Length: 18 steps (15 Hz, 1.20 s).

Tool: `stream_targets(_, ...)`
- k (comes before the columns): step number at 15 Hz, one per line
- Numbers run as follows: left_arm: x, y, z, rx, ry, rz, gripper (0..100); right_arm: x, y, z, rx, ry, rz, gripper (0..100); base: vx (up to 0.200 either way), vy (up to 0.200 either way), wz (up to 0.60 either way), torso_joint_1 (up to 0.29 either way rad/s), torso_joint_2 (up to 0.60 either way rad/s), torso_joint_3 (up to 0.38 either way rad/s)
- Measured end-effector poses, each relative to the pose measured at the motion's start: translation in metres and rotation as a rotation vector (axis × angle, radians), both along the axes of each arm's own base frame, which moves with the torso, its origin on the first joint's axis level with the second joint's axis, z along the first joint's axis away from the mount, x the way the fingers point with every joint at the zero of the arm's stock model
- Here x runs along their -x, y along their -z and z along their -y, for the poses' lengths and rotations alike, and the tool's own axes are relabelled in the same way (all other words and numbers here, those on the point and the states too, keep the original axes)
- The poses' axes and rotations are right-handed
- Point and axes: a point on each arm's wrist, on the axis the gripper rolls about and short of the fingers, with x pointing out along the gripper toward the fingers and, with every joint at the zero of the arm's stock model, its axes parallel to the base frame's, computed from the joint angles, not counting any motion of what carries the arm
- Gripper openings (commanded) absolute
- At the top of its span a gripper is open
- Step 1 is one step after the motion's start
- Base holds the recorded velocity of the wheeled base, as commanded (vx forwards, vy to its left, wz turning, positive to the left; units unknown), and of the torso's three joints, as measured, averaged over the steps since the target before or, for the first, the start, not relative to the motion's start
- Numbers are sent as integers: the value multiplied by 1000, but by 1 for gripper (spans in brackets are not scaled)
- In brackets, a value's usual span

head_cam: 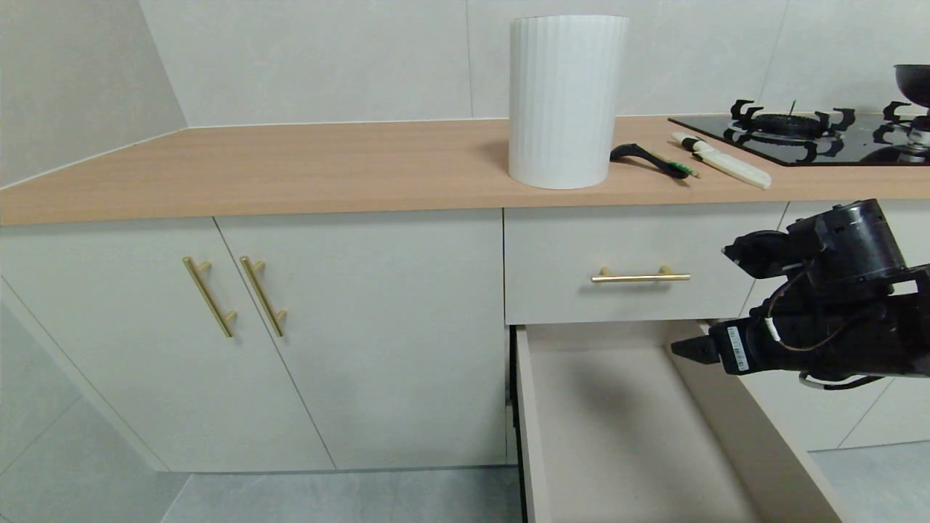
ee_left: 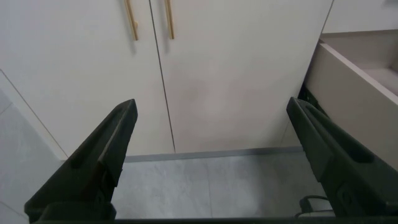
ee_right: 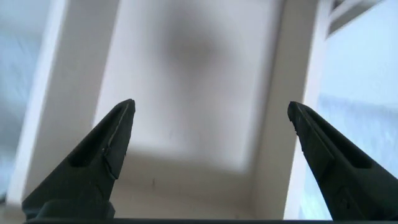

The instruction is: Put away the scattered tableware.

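- Tableware: three loose pieces lie on the table, to the right of a white ribbed container (head_cam: 563, 102) and short of the hob (head_cam: 799, 134). They are a black-handled utensil (head_cam: 639, 154), a thin green-tipped stick (head_cam: 677, 168) touching or just beside it, and a long white piece (head_cam: 726, 165) near both.
- Storage: the lower drawer (head_cam: 526, 407) stands pulled out beneath a closed drawer (head_cam: 639, 250), and its floor is bare.
- Right end effector (ee_right: 211, 124): held over the right side of the open drawer with its jaws wide apart and nothing between them.
- Left end effector (ee_left: 211, 124): held low, facing the cabinet doors (ee_left: 236, 68), with its jaws apart and empty.
- Step in hand, as judged: the drawer is ready and no piece has been collected, so the first pickup is due.
- Next move, as judged: raise the right arm from drawer level to the table and close on one piece. The black utensil and the stick lie so close together that a clean single grasp needs care.
- Not determinable: the working end of the black utensil is hidden behind the container. Whether the white piece is a sheathed knife cannot be confirmed. The drawer's near end is cut off at the head view's lower edge.
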Motion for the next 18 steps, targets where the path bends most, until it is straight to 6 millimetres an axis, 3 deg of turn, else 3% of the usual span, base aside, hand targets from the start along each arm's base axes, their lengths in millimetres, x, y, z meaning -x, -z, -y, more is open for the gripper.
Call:
stream_targets(6, 0, 0, 0, 0, 1, 0, 100, 17, -14, 7, -15, -12, 72, 100, 0, 0, 0, 47, -150, -159)
stream_targets(18, 0, 0, 0, 0, 1, 0, 100, 18, -21, 15, -39, -8, 93, 100, 0, 0, 0, 167, -481, -293)
